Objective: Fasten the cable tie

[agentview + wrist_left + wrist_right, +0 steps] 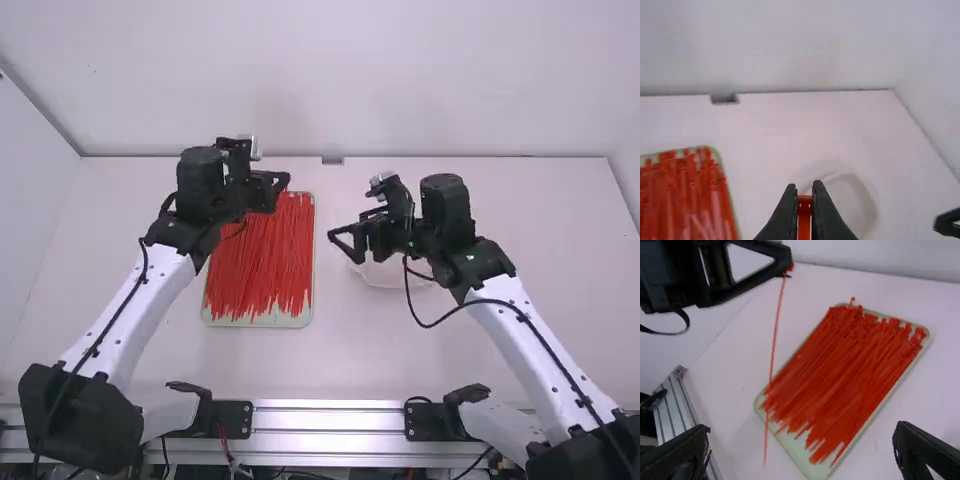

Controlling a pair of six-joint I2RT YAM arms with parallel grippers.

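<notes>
Red cable tie (774, 355) in the air: the left hand (282, 185) pinches it by its top end, fingers shut tight on it, above the far end of the tray (258, 322). It hangs nearly straight down, tail free over the heap of spare ties (262, 255). Over to the right, the right hand (342, 240) is wide open and faces the tie, by the left edge of a clear dish (390, 275) on the worktop (520, 200). That tail looks like the right hand's to catch, and I see nothing between them.
</notes>
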